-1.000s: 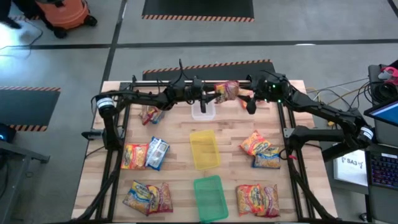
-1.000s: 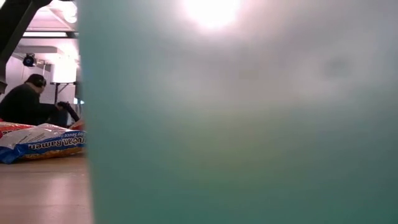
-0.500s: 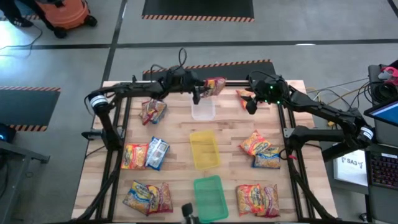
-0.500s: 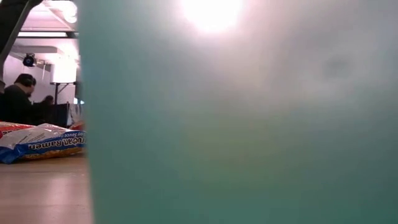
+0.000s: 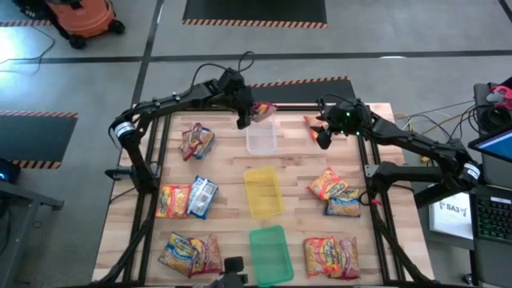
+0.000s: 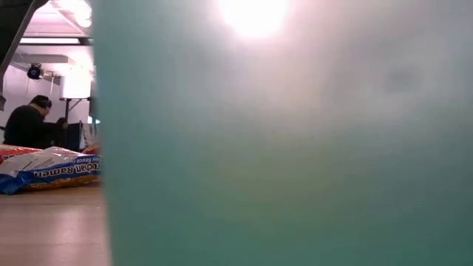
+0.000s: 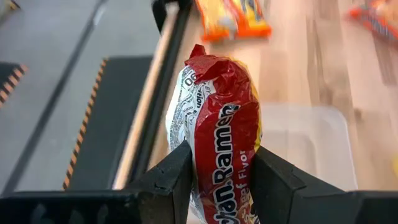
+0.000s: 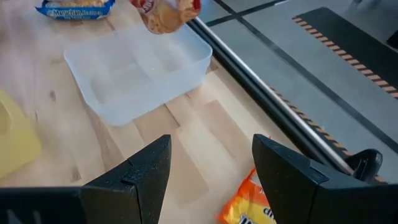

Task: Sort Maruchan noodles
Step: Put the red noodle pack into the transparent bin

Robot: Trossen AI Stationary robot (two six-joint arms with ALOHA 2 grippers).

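The Maruchan noodles lie scattered over my wooden table (image 5: 304, 180), and one red packet (image 7: 221, 134) is clamped upright between the fingers of my left hand (image 5: 244, 118), held in the air just over the far left corner of the clear tray (image 5: 262, 136). In the left wrist view I see the packet's red face and its white printed back squeezed between the two dark fingers, with the clear tray below and beyond it. My right hand (image 5: 322, 134) hangs over the far right part of the table with its fingers apart and nothing between them; an orange packet (image 8: 245, 202) lies on the wood just beside it, right of the clear tray. Down the middle of the table I have the three trays in a line: the clear one farthest, the yellow tray (image 5: 262, 192) in the centre, the green tray (image 5: 270, 253) nearest. On the left lie a reddish and a blue packet (image 5: 196, 142) overlapping at the far side, an orange and a blue packet (image 5: 202, 197) side by side at mid-table, and a pair (image 5: 190, 253) at the near edge. On the right two packets (image 5: 336, 192) overlap at mid-table and two more (image 5: 330, 256) lie near the edge. The low view is almost filled by the green tray's wall, with one blue packet (image 6: 48, 171) visible to its left and a person (image 6: 29, 124) seated in the room behind.
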